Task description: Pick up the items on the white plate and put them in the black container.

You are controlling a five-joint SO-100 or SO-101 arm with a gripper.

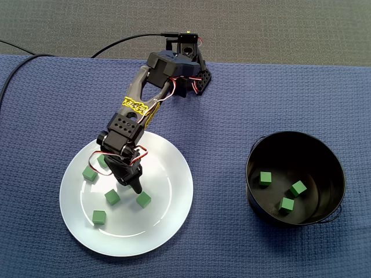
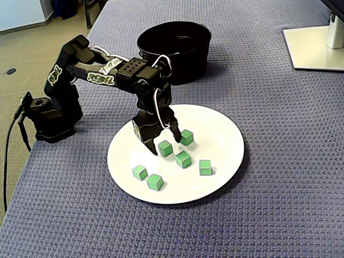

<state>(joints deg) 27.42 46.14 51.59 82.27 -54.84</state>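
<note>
Looks like an office or lab desk: blue woven cloth (image 1: 290, 87) over the table, grey carpet (image 1: 261, 23) beyond, a monitor stand base (image 2: 317, 48) at one corner, a black cable (image 1: 127, 39) trailing off.

Nothing can be read for certain. In both fixed views the arm (image 2: 129, 70) (image 1: 123, 128) carries yellowish stickers (image 2: 104, 78) (image 1: 134, 105) with dark lettering on its links, but the letters are too small and blurred to make out.
</note>
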